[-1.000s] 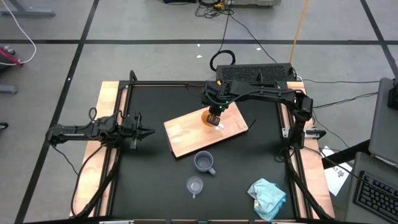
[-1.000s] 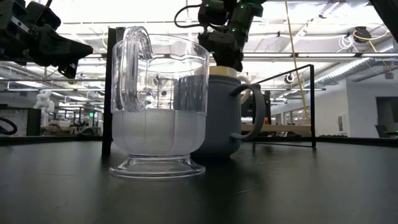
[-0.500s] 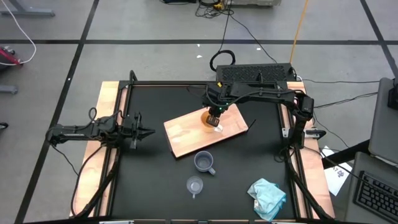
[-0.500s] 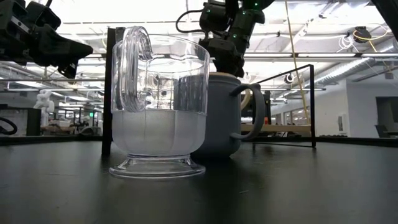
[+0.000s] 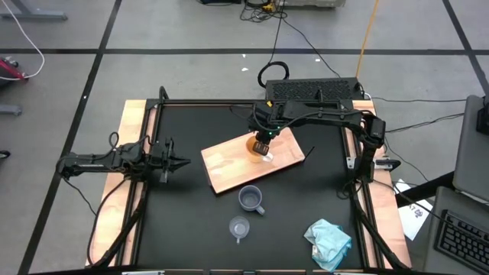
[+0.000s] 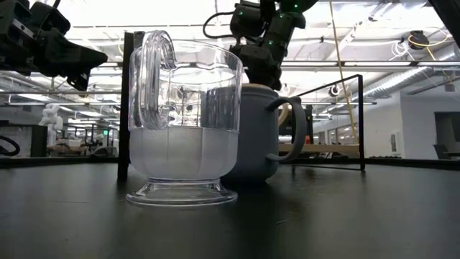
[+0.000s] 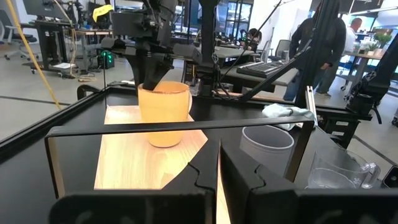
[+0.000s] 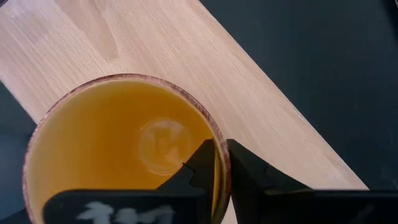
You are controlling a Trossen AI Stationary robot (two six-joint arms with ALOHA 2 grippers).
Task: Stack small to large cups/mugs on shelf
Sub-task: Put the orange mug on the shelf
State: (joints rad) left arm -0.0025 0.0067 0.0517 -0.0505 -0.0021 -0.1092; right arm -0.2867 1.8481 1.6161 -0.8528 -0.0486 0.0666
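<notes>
The light-wood shelf board [image 5: 252, 162] lies angled near the centre of the black tabletop [image 5: 191, 221], clear of the table's frame on every side; bare black surface lies open to its left. The orange mug [image 5: 255, 145] stands upright on the board's far-right portion, the rest of the board bare. The right gripper [image 8: 220, 163] is above it, fingers clenched on the mug's rim, one finger inside the wall and one outside. The blue-grey mug [image 5: 250, 199] and the clear glass cup [image 5: 239, 228] stand on the tabletop in front of the board, apart from each other. A teal cloth [image 5: 329, 241] lies at the front right. The left gripper [image 5: 177, 161] waits at the table's left edge, fingers closed together, holding nothing.
</notes>
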